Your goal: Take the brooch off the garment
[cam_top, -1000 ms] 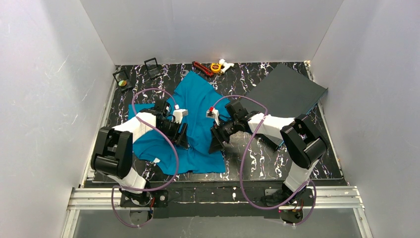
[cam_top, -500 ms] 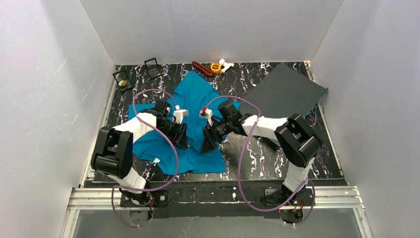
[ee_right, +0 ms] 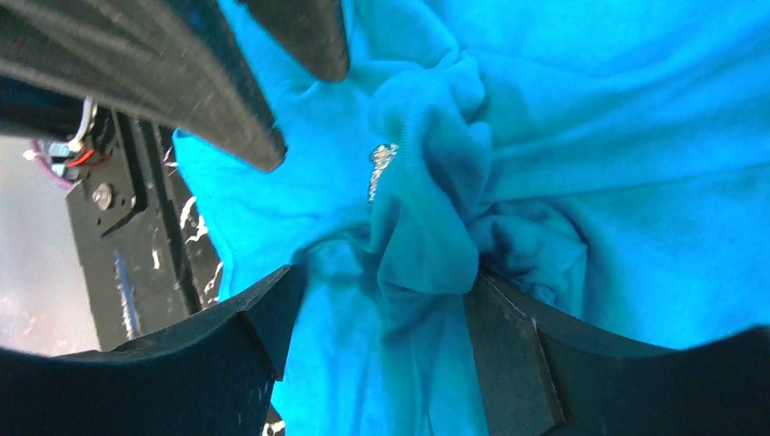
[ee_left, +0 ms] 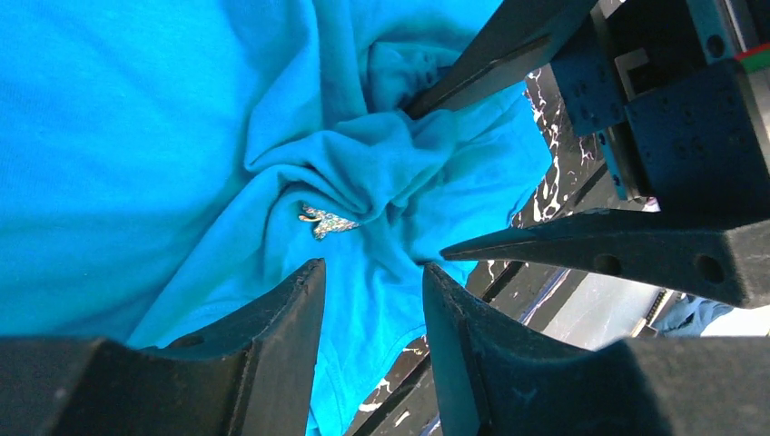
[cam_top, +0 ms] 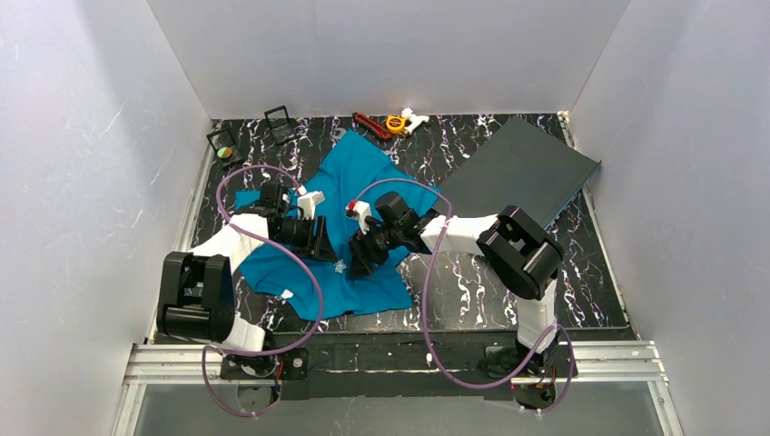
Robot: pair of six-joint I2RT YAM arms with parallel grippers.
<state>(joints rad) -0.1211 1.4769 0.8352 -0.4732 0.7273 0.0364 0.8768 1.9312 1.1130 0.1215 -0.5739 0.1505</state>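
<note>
The brooch (ee_left: 327, 220) is a small glittering silver piece seated in a crease where several folds of the garment (ee_left: 136, 136) converge. Its pin and fastening are buried in the cloth, and its outline is too small to resolve. In the top view it is only a pale speck on the near half of the teal cloth, between the 2 sets of fingertips. The left gripper (ee_left: 368, 268) is released: jaws part-way apart, nothing between them, tips just short of the brooch. The right gripper (ee_right: 381, 277) is released too, its jaws spread wide astride a bunched ridge of cloth just beside the brooch. The ridge lies against 1 finger and clear of the other. The left arm (cam_top: 245, 232) covers the garment's left side. The near hem lies close to the table's (cam_top: 595, 272) near edge. Bare marbled surface shows to the right, up to the dark grey board (cam_top: 531, 163) at the far right corner. Small tools (cam_top: 390, 123) lie along the far edge. White walls (cam_top: 91, 182) close 3 sides.
</note>
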